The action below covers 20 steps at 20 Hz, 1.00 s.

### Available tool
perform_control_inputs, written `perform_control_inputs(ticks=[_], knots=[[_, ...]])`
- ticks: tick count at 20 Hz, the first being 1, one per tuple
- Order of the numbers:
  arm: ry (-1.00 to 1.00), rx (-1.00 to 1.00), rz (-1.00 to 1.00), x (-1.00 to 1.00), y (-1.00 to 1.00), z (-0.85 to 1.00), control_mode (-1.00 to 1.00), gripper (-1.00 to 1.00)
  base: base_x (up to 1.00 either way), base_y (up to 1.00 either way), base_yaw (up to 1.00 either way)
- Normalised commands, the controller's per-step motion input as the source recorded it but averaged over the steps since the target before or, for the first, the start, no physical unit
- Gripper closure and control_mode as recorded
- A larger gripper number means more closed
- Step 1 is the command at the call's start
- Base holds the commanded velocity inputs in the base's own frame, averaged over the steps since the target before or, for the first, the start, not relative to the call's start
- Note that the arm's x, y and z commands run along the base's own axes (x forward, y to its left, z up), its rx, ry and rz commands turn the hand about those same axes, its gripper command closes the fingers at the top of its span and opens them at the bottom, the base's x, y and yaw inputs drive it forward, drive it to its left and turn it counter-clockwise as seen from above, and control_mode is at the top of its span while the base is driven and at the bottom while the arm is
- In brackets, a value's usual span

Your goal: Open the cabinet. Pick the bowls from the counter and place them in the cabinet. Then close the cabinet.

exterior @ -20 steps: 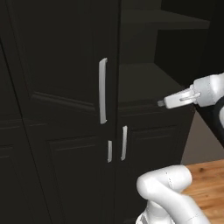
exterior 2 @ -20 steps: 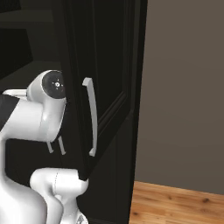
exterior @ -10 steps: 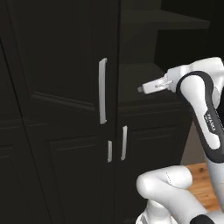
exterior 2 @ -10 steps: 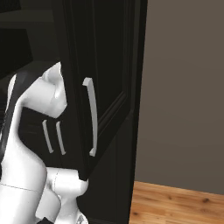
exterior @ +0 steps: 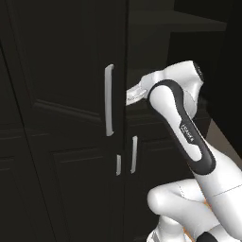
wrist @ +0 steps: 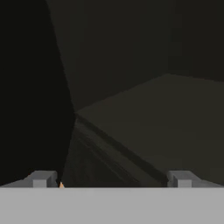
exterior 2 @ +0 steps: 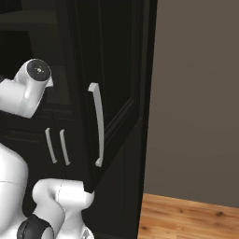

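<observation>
1. Cabinet [exterior: 66,71] stands tall and black straight ahead of the robot, its panelled doors taking up most of what I can see from the left side.
2. Its left door is slightly open, with a long white bar handle [exterior: 109,99] running upright along its right edge.
3. The right door [exterior 2: 109,84] is swung out toward the room; from the right side I see its own white handle [exterior 2: 97,123] on the edge nearest me.
4. Behind that open door a dark shelf [wrist: 166,118] shows, running back to the cabinet's dark rear wall.
5. Below, two lower doors carry a pair of shorter white handles [exterior: 133,154], close together and upright.
6. The arm [exterior: 182,127] rises white from the lower right in the left view, bends at a dark-banded elbow and reaches in toward the gap between the doors.
7. The gripper [exterior: 133,93] sits just right of the long handle on the left door, near it; I cannot tell whether it touches the door edge.
8. The jaws are spread wide with nothing between them; the two fingertips [wrist: 41,179] stand far apart at the bottom of the hand view, pointing into the shelf space.
9. To the right of the cabinet there is a plain grey-brown wall [exterior 2: 196,93] and a wooden floor [exterior 2: 186,219].
</observation>
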Motion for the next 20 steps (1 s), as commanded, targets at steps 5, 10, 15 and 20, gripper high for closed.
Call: perform_control_inputs(ticks=[5, 10, 15, 20], knots=[[0.01, -0.06, 0.34, -0.48, 1.0, 0.0, -1.0, -1.0, 0.0, 0.0, 0.0], [0.06, 0.0, 0.37, -0.47, 1.0, 0.0, -1.0, -1.0, 0.0, 0.0, 0.0], [0.01, 0.0, 0.27, -0.37, 1.0, -0.04, -1.0, -1.0, 0.0, 0.0, 0.0], [-0.05, 0.04, 0.07, -0.57, 1.0, -0.18, -1.0, -1.0, 0.0, 0.0, 0.0]])
